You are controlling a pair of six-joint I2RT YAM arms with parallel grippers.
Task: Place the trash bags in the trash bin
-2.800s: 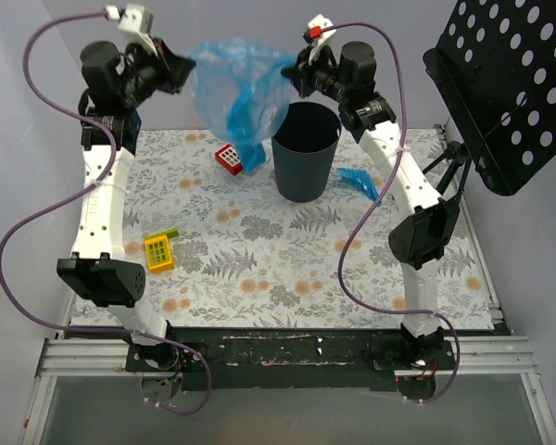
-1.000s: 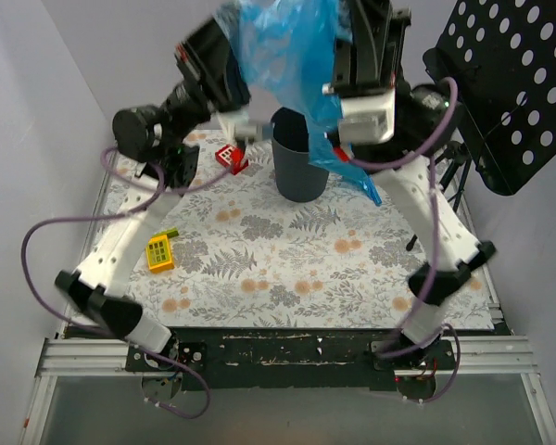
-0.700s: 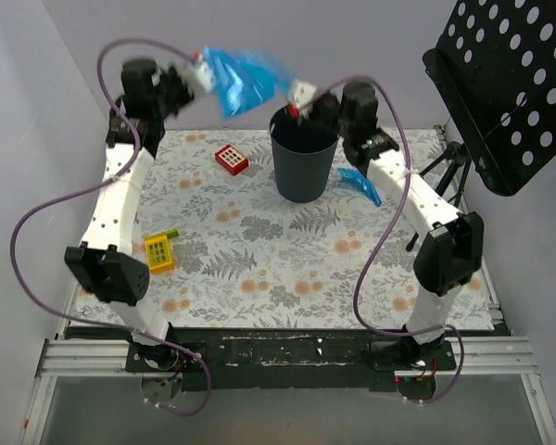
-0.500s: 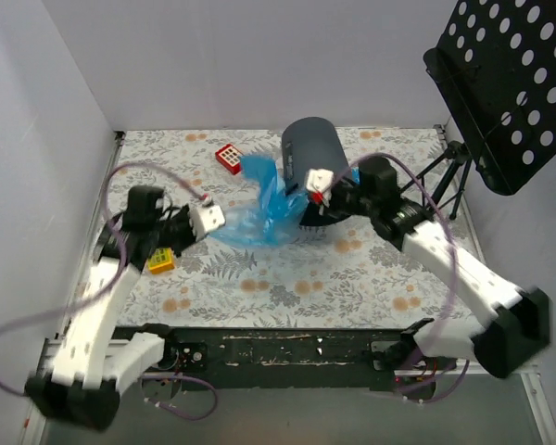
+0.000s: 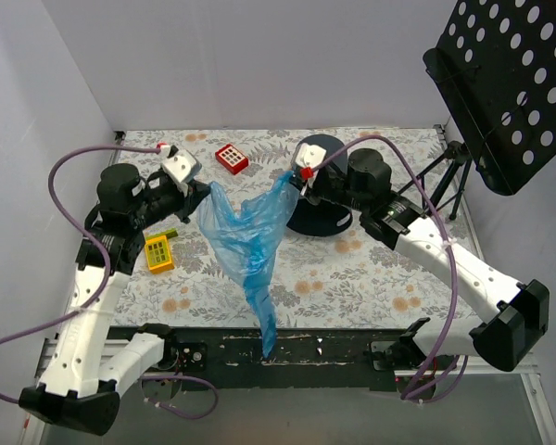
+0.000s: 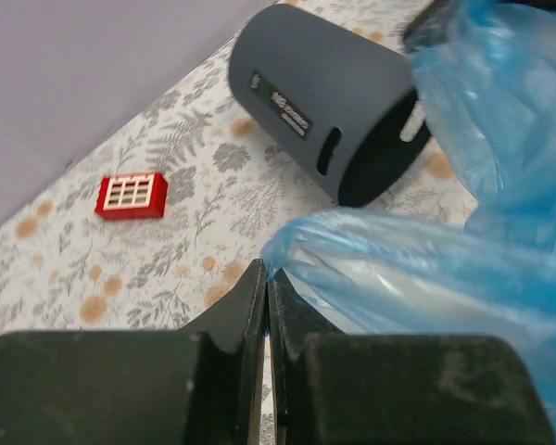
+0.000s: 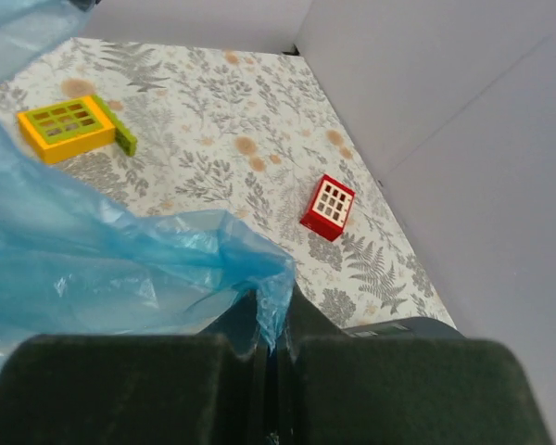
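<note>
Our left pincer is pressed together on one top corner of the trash bag, a thin blue film. Below that pincer, on the flowered table, lies a yellow block, well apart from the bag's held corner. The bag hangs between both pincers like a slack hammock, its long tail drooping toward the near table edge. We judge the two-corner hold is meant to keep the film spread and under control.

Beyond the gap between the pincers sits a red tile. Our right pincer is likewise clamped on the opposite corner. Just behind it the trash bin lies on its side, open mouth turned toward the bag, so the bag is not in it. We reckon the bin needs righting, or the bag must go in sideways. Far right of that pincer stands a black music stand.
</note>
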